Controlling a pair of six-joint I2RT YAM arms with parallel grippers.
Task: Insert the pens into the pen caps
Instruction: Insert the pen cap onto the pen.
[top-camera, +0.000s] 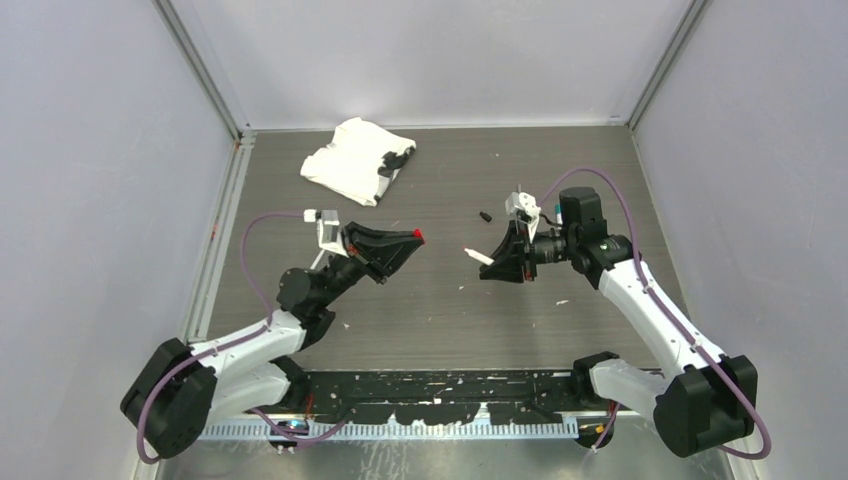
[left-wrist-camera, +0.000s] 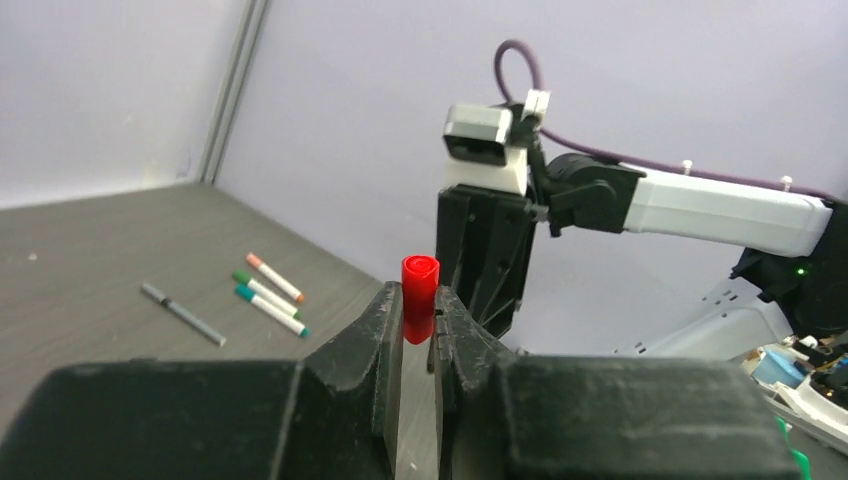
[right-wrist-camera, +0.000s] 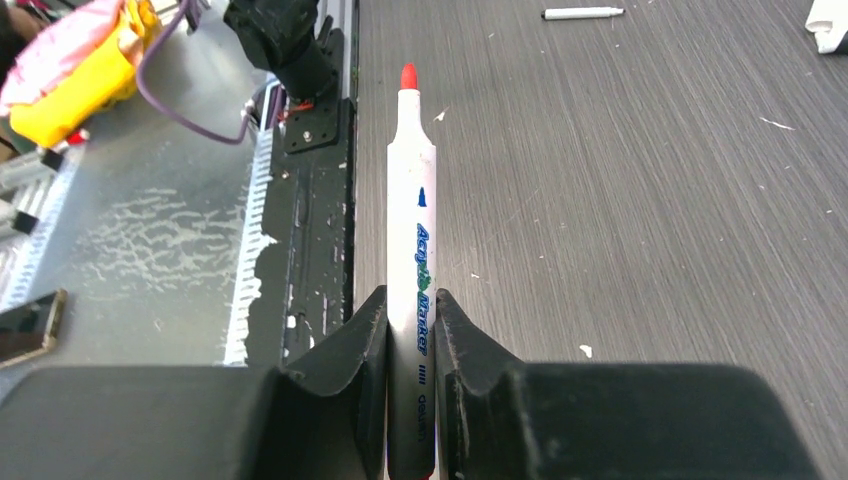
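Above table, pen between fingers

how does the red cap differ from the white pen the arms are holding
The stubby red plastic cap is far shorter than the long white marker pen. The cap is red all over; the pen is white with only its tip red. Both are gripped: cap in the left hand, pen in the right hand.
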